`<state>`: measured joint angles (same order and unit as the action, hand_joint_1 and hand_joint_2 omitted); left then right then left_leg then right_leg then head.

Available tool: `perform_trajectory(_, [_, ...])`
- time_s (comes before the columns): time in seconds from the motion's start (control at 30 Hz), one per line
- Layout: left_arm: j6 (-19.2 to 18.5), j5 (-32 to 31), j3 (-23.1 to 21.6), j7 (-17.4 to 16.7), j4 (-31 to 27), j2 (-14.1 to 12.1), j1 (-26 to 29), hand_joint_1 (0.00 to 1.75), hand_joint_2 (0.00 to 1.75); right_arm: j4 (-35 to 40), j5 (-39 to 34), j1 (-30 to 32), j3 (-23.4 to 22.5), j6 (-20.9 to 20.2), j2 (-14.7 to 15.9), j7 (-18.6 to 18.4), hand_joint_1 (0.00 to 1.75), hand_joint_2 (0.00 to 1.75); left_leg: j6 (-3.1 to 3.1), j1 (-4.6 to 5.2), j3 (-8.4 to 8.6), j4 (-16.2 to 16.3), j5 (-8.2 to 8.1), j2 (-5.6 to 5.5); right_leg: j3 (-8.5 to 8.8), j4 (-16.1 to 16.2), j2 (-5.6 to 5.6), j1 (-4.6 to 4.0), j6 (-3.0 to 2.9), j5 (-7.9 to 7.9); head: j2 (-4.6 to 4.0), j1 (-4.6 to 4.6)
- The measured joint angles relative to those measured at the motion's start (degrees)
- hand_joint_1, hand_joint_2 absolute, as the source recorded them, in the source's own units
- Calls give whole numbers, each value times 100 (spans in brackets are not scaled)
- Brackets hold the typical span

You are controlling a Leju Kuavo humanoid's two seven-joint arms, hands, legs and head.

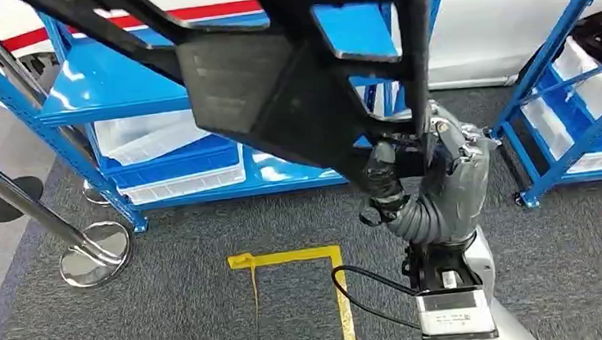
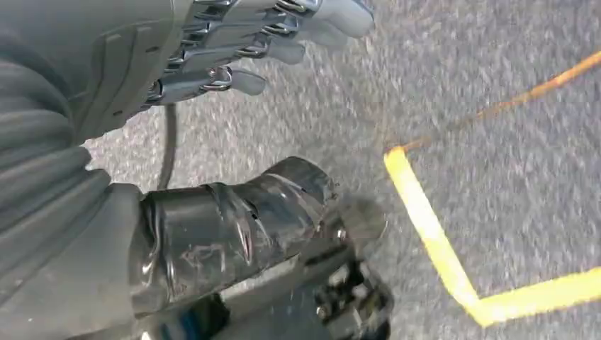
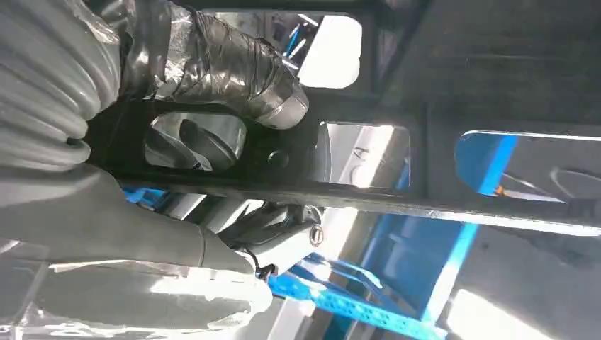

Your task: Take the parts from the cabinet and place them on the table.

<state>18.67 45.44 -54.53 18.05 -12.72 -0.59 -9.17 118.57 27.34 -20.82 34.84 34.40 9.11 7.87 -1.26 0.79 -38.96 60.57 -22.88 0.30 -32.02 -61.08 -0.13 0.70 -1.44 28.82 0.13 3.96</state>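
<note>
**Black part held high in right robot hand, shelving behind**

Nearest the head camera: a large black part (image 1: 274, 82), a flat plate with cut-out windows and long struts, held up close to the lens. Right robot hand (image 1: 425, 171) grips its lower strut; in the right wrist view the taped thumb (image 3: 227, 67) lies over the black frame (image 3: 368, 191) and the darker fingers show through a window from the far side. The part rises from the hand and leans toward the robot's left; its long axis runs up and left in the head view.

Left robot hand (image 2: 234, 49) holds nothing, fingers loosely apart, hanging over grey carpet (image 2: 510, 177) with a yellow tape line (image 2: 425, 219).

Surroundings: blue shelving (image 1: 103, 105) with clear bins ahead, a second blue rack (image 1: 578, 88) on the right, a chrome stanchion (image 1: 82, 247) on the left. I see no counter, so judging by that, a turn comes before placing; the wide part needs clearance from the racks.
</note>
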Motion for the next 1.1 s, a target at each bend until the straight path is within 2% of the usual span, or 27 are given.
perform_trajectory(0.03, [0,2,0,-2,0,0,5,0,175,-2,-2,-1,0,-9,0,2,175,175,54,-5,-100,161,-314,-11,-57,-2,2,-4,-33,-78,0,26])
perform_trajectory(0.1, [-4,2,-2,0,0,7,6,0,175,-4,-17,-7,13,-35,0,2,175,175,122,-48,-258,837,-994,-12,-238,-2,-4,-11,-73,-213,0,68])
perform_trajectory(0.13, [-7,2,0,0,0,11,4,0,175,-7,-24,-7,24,-33,0,4,175,175,139,-63,-327,1240,-1205,-12,-340,-4,-4,-20,-78,-291,0,63])
perform_trajectory(0.17, [-9,2,0,-2,0,13,4,0,175,-11,-26,-7,33,-33,0,4,175,175,144,-68,-335,1511,-1222,-13,-440,-5,-5,-25,-76,-361,0,65])
perform_trajectory(0.2, [-9,2,0,-4,0,13,5,0,175,-17,-33,-6,44,-33,0,4,175,175,134,-69,-262,1615,-1066,-15,-551,-7,-5,-30,-75,-444,0,68])
perform_trajectory(0.27, [-9,2,0,-9,0,11,4,0,175,-17,-33,-6,59,-33,0,4,175,175,91,-66,112,1274,-642,-19,-727,-7,-3,-31,-64,-579,0,65])
perform_trajectory(0.3, [-11,2,0,-9,0,9,-4,0,175,-17,-33,-7,70,-33,0,4,175,175,51,-50,548,733,-543,-19,-814,-7,4,-28,-50,-665,0,65])
perform_trajectory(0.37, [-7,-15,0,-20,0,-6,-48,0,175,-17,-20,-12,79,-24,2,20,175,175,-8,15,1268,-381,-967,-21,-851,2,-4,-20,10,-782,0,59])
perform_trajectory(0.4, [-7,-30,0,-35,0,-11,-55,0,175,-17,4,-14,85,-15,2,37,175,175,-17,17,1156,-323,-913,-22,-815,76,-46,2,46,-822,0,46])
perform_trajectory(0.43, [-7,-48,-2,-44,0,-11,-68,0,175,-17,24,-15,87,-9,0,50,175,175,-74,35,1142,-357,-878,-25,-808,115,-53,27,86,-886,0,111])
perform_trajectory(0.47, [-7,-46,-2,-61,0,-11,-66,0,175,-17,44,-14,88,-4,2,57,175,175,-113,42,1125,-383,-825,-34,-793,157,-60,32,121,-943,0,116])
perform_trajectory(0.5, [-9,-39,-2,-66,0,-4,-51,0,175,-17,72,-12,87,4,2,66,175,175,-134,-10,1135,-510,-656,-59,-820,150,-51,11,159,-967,0,107])
perform_trajectory(0.53, [-9,-28,-2,-72,0,13,-49,0,175,-22,90,-6,90,9,4,77,175,175,-130,-6,1126,-538,-577,-66,-864,57,-26,21,175,-798,0,100])
perform_trajectory(0.57, [-11,-13,-2,-70,0,13,-56,0,175,-22,107,-11,90,17,4,83,175,175,-182,-13,1051,-540,-508,-75,-976,-237,-8,17,178,-479,0,74])
perform_trajectory(0.6, [-11,-7,-2,-72,0,11,-54,0,175,-24,122,-8,90,31,4,85,175,175,-186,-14,970,-531,-448,-83,-1106,-663,-1,24,189,-153,0,48])
perform_trajectory(0.67, [-7,-7,-2,-79,0,11,-41,0,175,-37,136,-4,105,39,4,90,175,175,-164,-14,798,-505,-338,-139,-1250,-1387,-1,41,220,266,0,52])
perform_trajectory(0.7, [-9,-4,-2,-89,0,11,-34,0,175,-41,134,-4,120,48,4,92,175,175,-152,-21,717,-477,-293,-172,-1194,-1462,0,43,228,285,0,52])
perform_trajectory(0.73, [-9,-4,-2,-107,0,11,-22,0,175,-50,133,-4,127,59,4,98,175,175,-127,-31,626,-436,-257,-212,-1001,-1305,0,44,235,217,0,50])
perform_trajectory(0.8, [-11,-4,0,-122,0,13,-5,0,175,-52,122,-4,129,66,4,103,175,175,-91,-58,487,-324,-231,-301,-439,-597,29,54,241,-29,0,54])
perform_trajectory(0.83, [-11,-4,0,-125,0,18,-3,0,175,-50,120,-5,129,70,4,105,175,175,-72,-72,416,-221,-237,-356,-93,-67,180,72,236,-97,0,50])
perform_trajectory(0.87, [-11,-4,0,-127,0,20,-9,0,175,-55,114,-2,131,72,2,109,175,175,-23,-53,311,-139,-234,-391,-69,24,294,28,225,-2,0,57])
perform_trajectory(0.9, [-11,0,0,-136,0,20,-2,0,175,-57,111,-5,131,74,4,114,175,175,-10,-57,278,-106,-216,-407,-100,13,205,37,183,-32,0,61])
perform_trajectory(0.97, [-11,2,-2,-142,0,18,18,0,175,-66,81,4,138,83,4,114,175,175,50,-84,259,-132,-168,-465,-113,-6,153,-9,145,-55,0,61])
perform_trajectory(1.0, [-11,4,0,-155,0,11,31,0,175,-66,59,-5,140,87,2,114,175,175,70,-79,240,-120,-154,-518,-115,26,84,17,94,-88,0,59])
perform_trajectory(1.03, [-11,11,0,-157,0,2,40,0,175,-70,33,-12,144,94,2,118,175,175,87,-87,208,-47,-232,-414,-107,55,8,37,53,-114,0,59])
perform_trajectory(1.07, [-11,13,0,-157,0,5,35,0,175,-72,2,-9,151,103,-7,122,175,175,131,-74,110,170,-405,-242,-109,72,-30,40,33,-127,0,114])
perform_trajectory(1.1, [-11,11,-2,-157,0,7,27,0,175,-76,-31,-11,157,105,-9,136,175,175,164,-97,-48,533,-619,-165,-121,72,-95,34,19,-136,0,142])
